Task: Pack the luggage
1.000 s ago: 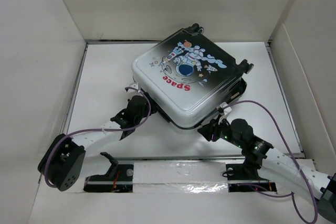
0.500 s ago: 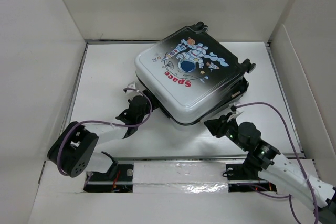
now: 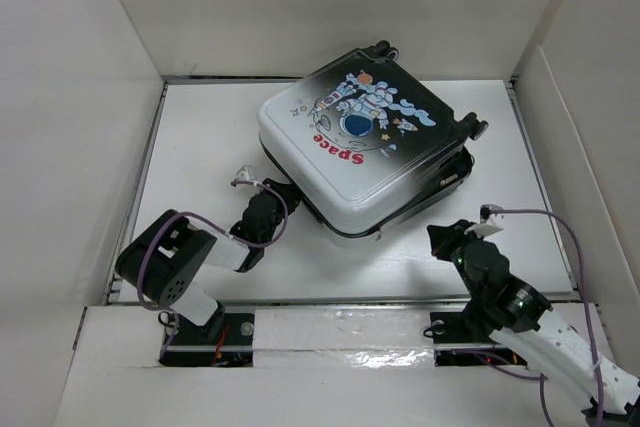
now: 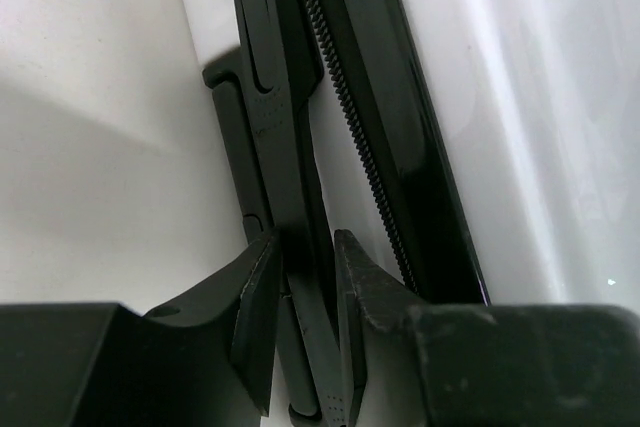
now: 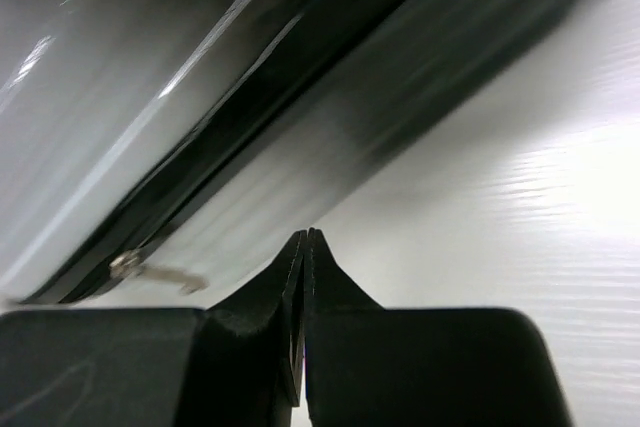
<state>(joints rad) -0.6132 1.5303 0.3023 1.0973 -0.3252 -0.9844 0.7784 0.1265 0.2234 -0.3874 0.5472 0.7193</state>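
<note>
We see the glossy hard-shell suitcase (image 3: 365,152), black fading to white, lying flat on the white surface (image 3: 200,137) just ahead of both arms. The left pincer (image 4: 303,247) clamps its smooth black plastic handle (image 4: 280,97), with the zipper teeth (image 4: 350,117) just to the right. The right pincer (image 5: 305,237) is pressed shut on nothing, short of the shell. The lid reads "Space" (image 3: 338,152) in red.

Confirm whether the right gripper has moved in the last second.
Yes. In the top view the right gripper has drawn back from the luggage, shifting sideways toward the right wall of the enclosure.
</note>
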